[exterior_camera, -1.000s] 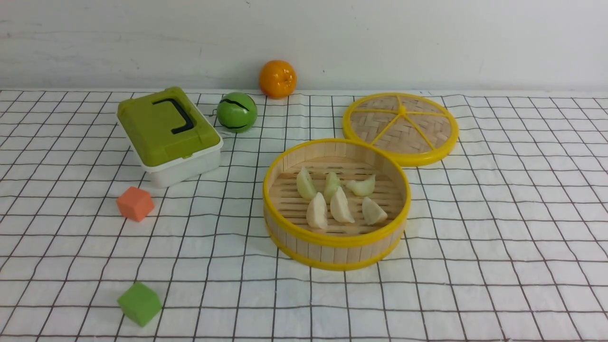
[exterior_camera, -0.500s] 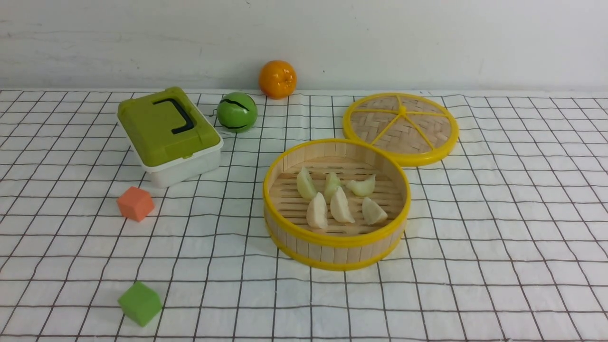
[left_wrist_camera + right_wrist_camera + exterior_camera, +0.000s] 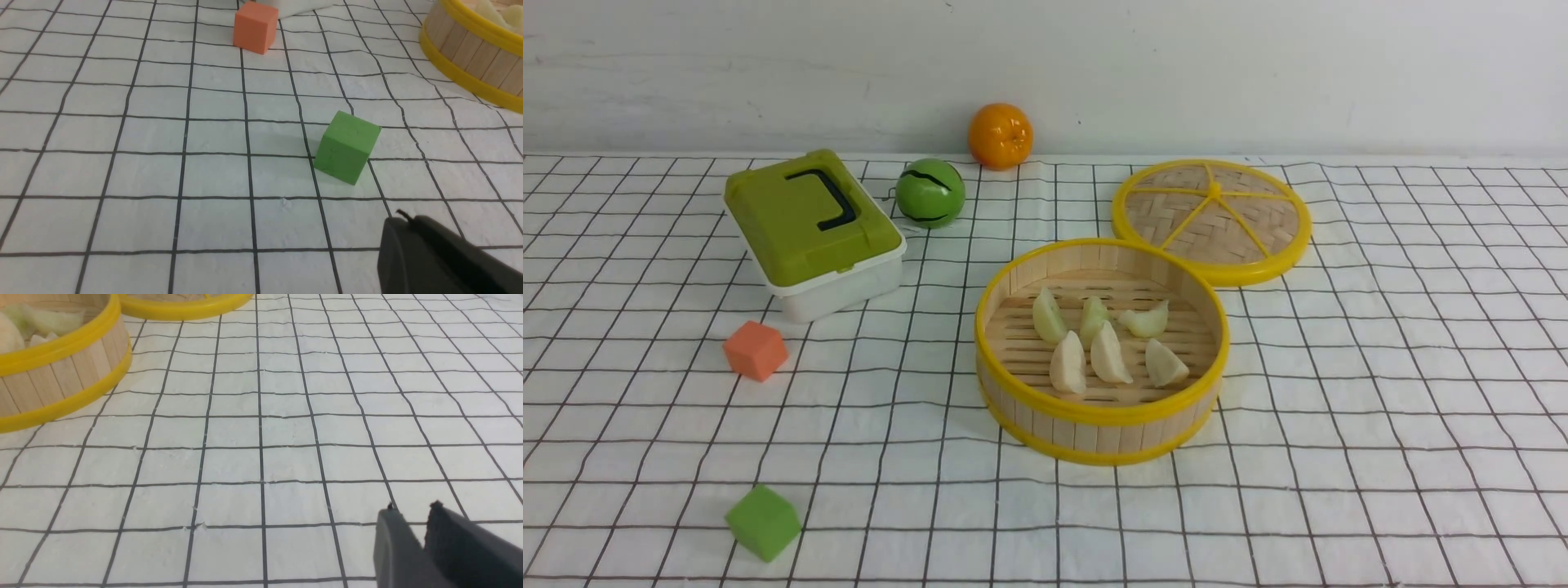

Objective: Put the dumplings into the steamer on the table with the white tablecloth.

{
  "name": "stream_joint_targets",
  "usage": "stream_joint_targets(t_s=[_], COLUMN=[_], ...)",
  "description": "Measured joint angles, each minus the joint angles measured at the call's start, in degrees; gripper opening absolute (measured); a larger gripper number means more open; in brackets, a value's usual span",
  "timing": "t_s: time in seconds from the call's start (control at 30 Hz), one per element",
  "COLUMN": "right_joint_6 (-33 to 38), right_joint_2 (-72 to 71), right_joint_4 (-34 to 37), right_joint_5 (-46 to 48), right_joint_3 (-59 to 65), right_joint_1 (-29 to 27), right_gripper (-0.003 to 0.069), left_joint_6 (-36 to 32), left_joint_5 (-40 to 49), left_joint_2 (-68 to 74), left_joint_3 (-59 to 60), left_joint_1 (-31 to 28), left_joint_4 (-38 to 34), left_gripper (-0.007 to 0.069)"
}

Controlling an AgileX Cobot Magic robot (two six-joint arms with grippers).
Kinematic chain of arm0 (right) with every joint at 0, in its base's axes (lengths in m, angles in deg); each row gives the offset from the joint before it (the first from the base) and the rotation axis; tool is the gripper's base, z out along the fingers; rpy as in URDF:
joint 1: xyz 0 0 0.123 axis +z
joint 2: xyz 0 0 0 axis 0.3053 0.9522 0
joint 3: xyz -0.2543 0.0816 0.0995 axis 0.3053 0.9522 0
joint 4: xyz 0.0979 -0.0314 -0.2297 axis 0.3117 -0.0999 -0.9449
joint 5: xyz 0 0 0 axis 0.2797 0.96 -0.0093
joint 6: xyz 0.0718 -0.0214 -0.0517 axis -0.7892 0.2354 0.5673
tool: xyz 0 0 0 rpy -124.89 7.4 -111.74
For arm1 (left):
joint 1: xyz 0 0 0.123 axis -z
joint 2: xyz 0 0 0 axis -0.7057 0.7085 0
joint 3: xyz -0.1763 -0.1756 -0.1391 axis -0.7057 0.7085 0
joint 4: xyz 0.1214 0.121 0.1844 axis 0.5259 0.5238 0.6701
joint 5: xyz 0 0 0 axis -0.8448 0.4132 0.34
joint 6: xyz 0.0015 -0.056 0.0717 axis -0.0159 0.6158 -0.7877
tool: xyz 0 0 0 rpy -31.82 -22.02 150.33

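Front view: six dumplings [image 3: 1107, 341] lie inside the steamer [image 3: 1101, 412] on the tablecloth [image 3: 1380, 408]. Left wrist view: left gripper [image 3: 402, 222] fingers together, empty, near a green cube [image 3: 347, 147]. Right wrist view: right gripper [image 3: 412, 518] fingers slightly apart, empty.

Six dumplings [image 3: 1104, 340] – three pale green behind, three cream-white in front – lay clustered on the slatted floor of the open, yellow-rimmed steamer [image 3: 1101, 425], which stood mid-table [image 3: 1380, 457] on the gridded white cloth [image 3: 890, 425].
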Motion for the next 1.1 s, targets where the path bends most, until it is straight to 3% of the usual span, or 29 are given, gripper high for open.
stream_joint_targets(t_s=[1.1], right_joint_6=[0.0], right_joint_2=[0.0], right_joint_4=[0.0], right_joint_5=[0.0], right_joint_3=[0.0], right_joint_1=[0.0], right_gripper=[0.0155], left_joint_6=[0.0], left_joint_5=[0.0], left_joint_2=[0.0], left_joint_3=[0.0], left_joint_1=[0.0], left_joint_4=[0.0], left_gripper=[0.0001])
